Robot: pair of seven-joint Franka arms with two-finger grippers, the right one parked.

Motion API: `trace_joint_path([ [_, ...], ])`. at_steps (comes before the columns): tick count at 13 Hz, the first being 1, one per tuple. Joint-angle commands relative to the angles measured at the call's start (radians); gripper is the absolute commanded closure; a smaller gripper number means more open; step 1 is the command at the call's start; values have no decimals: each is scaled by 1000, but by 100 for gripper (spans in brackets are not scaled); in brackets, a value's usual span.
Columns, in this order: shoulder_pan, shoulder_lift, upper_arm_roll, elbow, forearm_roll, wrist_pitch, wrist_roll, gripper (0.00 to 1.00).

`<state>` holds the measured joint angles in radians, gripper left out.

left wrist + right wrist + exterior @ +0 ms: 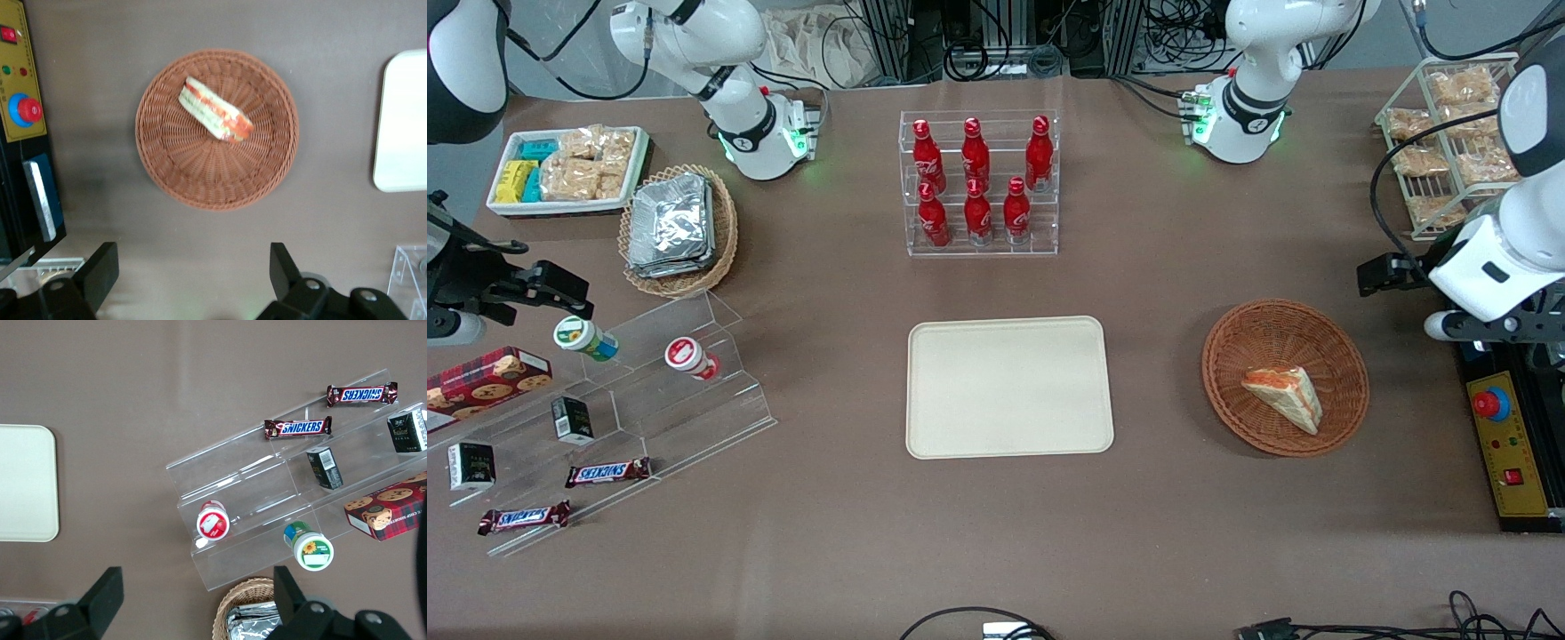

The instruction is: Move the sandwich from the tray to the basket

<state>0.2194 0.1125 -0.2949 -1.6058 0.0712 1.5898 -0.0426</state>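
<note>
For sandwich (1282,397): lies inside basket (1263,333), well apart from tray (1009,388). For gripper (195,270): hangs above table (1005,542) near basket, fingers spread, pinching nothing. Chief hazard: needless second grasp, apt to squash soft bread. Lesser hazard: low sideways sweep, liable to catch rim and tip basket, contents spilling out.

Gripper (1380,275) above brown table (180,233), fingers apart. White-bread sandwich (217,113) with orange-red filling lies in round brown wicker basket (213,173). White rounded-corner tray (404,123) beside basket, toward parked arm's end.
</note>
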Motion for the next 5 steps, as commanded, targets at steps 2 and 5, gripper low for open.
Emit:
trace_joint_path([
  [2, 23, -119, 8, -143, -57, 99, -32, 0],
  [5, 23, -50, 7, -47, -42, 61, -23, 0],
])
